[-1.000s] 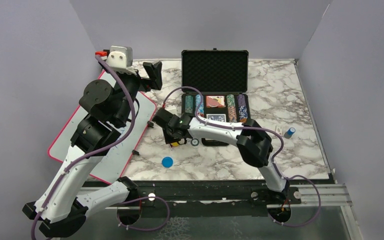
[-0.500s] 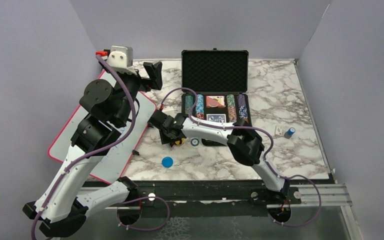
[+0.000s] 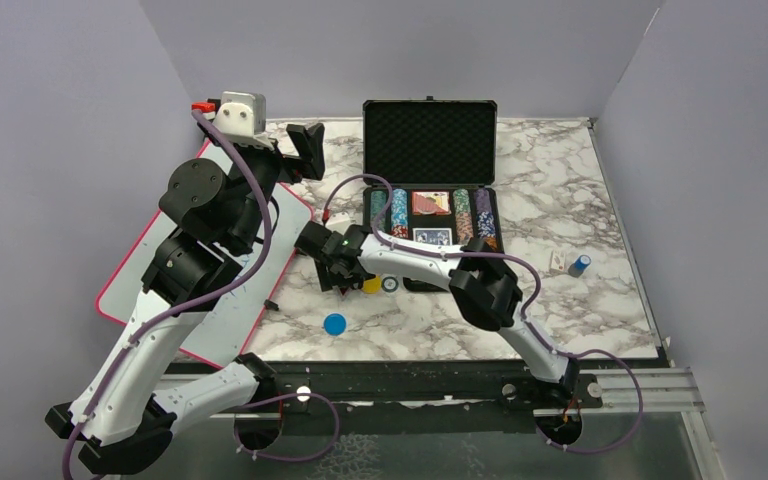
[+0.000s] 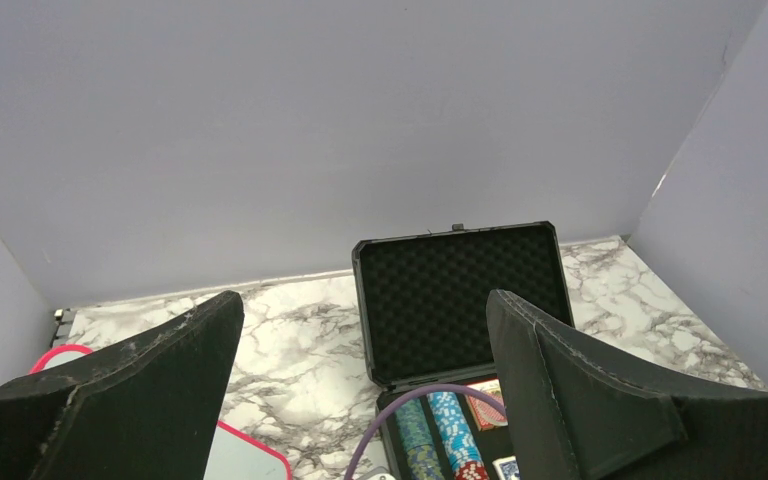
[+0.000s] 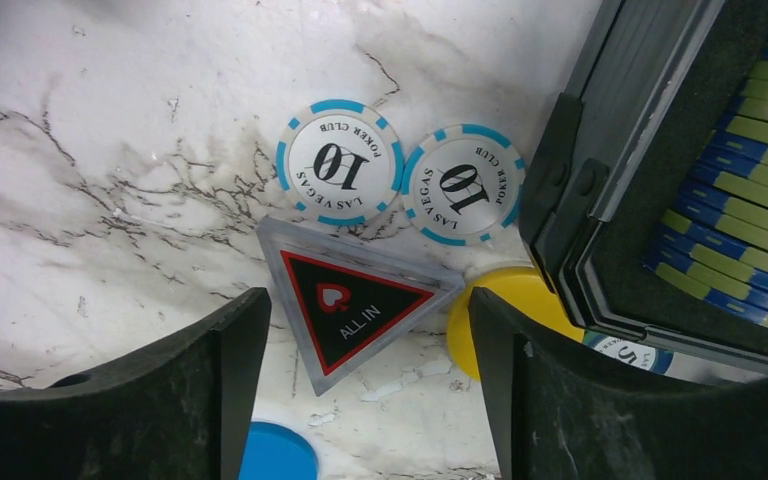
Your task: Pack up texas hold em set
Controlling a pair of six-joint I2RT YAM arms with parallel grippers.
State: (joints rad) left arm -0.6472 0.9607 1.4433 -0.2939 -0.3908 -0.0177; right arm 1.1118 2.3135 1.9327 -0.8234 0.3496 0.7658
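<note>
The black briefcase (image 3: 364, 214) lies open at the table's back, foam lid (image 3: 430, 140) raised, rows of chips (image 3: 398, 210) and card decks (image 3: 431, 204) inside. My right gripper (image 3: 338, 272) hovers low by its front left corner, open and holding nothing. Between its fingers (image 5: 367, 300) lies a triangular "ALL IN" marker (image 5: 355, 305). Two blue-edged "10" chips (image 5: 340, 163) lie just beyond, a yellow button (image 5: 500, 320) beside the right finger, and a blue button (image 5: 275, 455) by the left finger. My left gripper (image 3: 305, 150) is raised at the back left, open (image 4: 365, 300) and empty.
A red-edged whiteboard (image 3: 210, 290) lies on the left under my left arm. A small blue chip stack (image 3: 580, 265) and a small white piece (image 3: 557, 262) sit on the marble right of the briefcase. Grey walls close in the table on three sides.
My right gripper has gone from shut to open and shifted slightly left. The yellow button now lies uncovered on the marble beside it. The left arm has not moved.
</note>
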